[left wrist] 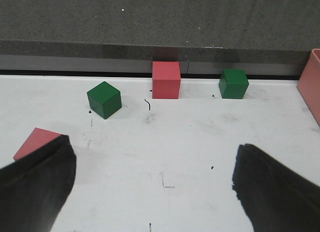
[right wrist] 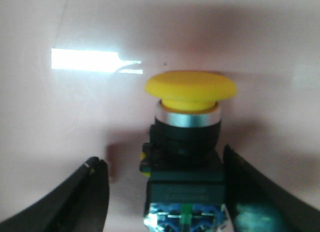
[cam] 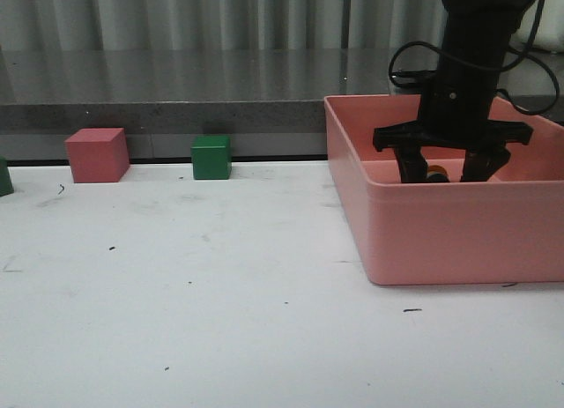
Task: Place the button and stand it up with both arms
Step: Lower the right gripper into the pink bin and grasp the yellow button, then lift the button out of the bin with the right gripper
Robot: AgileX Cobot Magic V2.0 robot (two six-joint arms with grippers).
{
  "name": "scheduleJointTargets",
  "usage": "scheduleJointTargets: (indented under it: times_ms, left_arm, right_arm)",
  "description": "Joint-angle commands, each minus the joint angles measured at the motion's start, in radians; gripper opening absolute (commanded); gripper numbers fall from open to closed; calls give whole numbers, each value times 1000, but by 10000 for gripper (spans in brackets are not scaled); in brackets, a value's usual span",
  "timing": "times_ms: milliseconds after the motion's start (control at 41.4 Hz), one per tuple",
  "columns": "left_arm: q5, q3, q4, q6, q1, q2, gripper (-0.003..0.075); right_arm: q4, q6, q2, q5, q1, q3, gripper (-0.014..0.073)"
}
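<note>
White table (cam: pixel 220 320) carries a pink bin (cam: pixel 458 232) holding the button (right wrist: pixel 187 142). Right jaws (cam: pixel 441 172) straddle its base, open, gripping nothing; closing off-centre could tip it. Left jaws (left wrist: pixel 150 192) gape empty.

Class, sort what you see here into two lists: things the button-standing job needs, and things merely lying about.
Needed for the job:
button
right pincer, down in the pink bin around the button
left pincer, open over the table

Lying about:
red cube
green cube
another green cube
another red cube
</note>
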Motion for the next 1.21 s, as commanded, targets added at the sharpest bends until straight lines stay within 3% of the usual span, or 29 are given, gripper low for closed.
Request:
scheduleJointTargets:
  times_ms: [0, 97, 145, 628, 967, 1184]
  left_arm:
    - [-78, -28, -7, -11, 2, 5, 618]
    - [-78, -28, -7, -11, 2, 5, 618]
    - [-78, -28, -7, -11, 2, 5, 618]
    - [-78, -28, -7, -11, 2, 5, 618]
    - [-78, -28, -7, -11, 2, 5, 618]
    - [-78, -28, -7, -11, 2, 5, 618]
  right_arm:
    - [-13, 2, -57, -6, -6, -32, 371]
    - [-13, 2, -57, -7, -6, -32, 259]
    - [-13, 2, -57, -6, -6, -32, 242]
    - [-15, -2, -222, 93, 32, -32, 244]
    - [-14, -11, -386, 122, 237, -32, 244]
    - [25, 30, -381, 114, 396, -32, 244]
